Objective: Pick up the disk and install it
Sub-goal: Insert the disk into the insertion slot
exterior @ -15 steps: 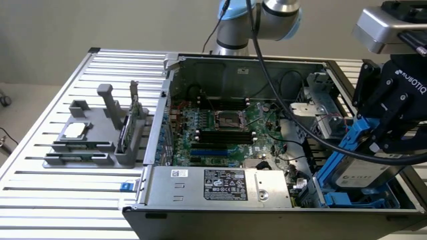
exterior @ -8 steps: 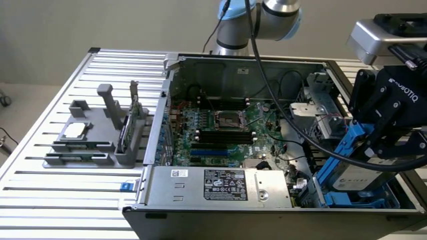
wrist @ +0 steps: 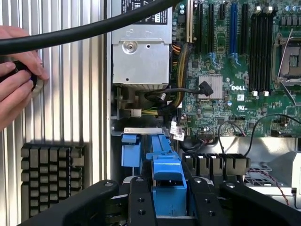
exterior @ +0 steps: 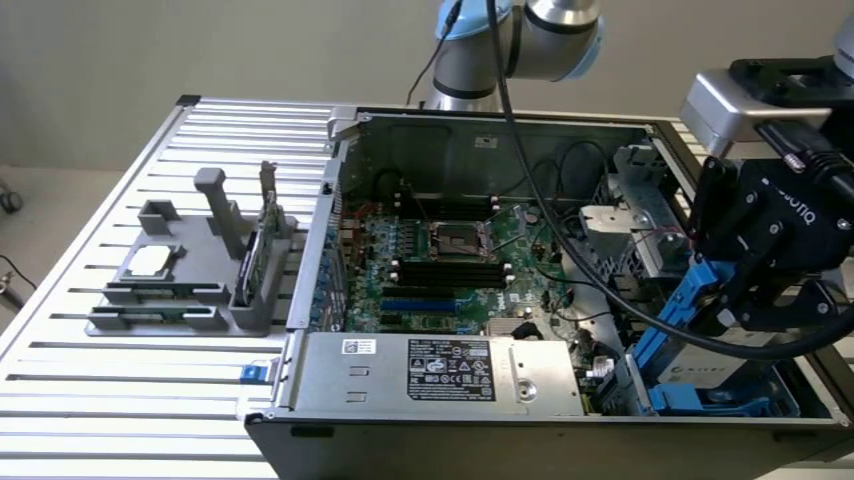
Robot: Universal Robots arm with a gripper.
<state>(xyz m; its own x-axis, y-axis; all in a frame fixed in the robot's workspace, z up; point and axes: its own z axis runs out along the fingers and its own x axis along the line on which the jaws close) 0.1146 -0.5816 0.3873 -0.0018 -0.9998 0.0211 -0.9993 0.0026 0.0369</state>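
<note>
The disk [exterior: 697, 362], silver-grey in a blue plastic carrier, stands tilted in the drive bay at the open computer case's front corner, on the exterior view's right. My black gripper [exterior: 731, 300] is shut on the carrier's upper end. In the wrist view the blue carrier of the disk [wrist: 160, 150] sits clamped between my two black fingers [wrist: 141, 200], with the gripper [wrist: 165, 188] right over the bay. The disk's lower end rests low inside the bay, above another blue piece [exterior: 721, 405].
The grey power-supply box [exterior: 441, 370] lies along the case's front edge beside the bay. The green motherboard [exterior: 441, 260] fills the case floor. A thick black cable [exterior: 587, 270] crosses it. A person's hand [wrist: 16, 80] rests on the slatted table. A grey fixture [exterior: 200, 270] holds a small chip.
</note>
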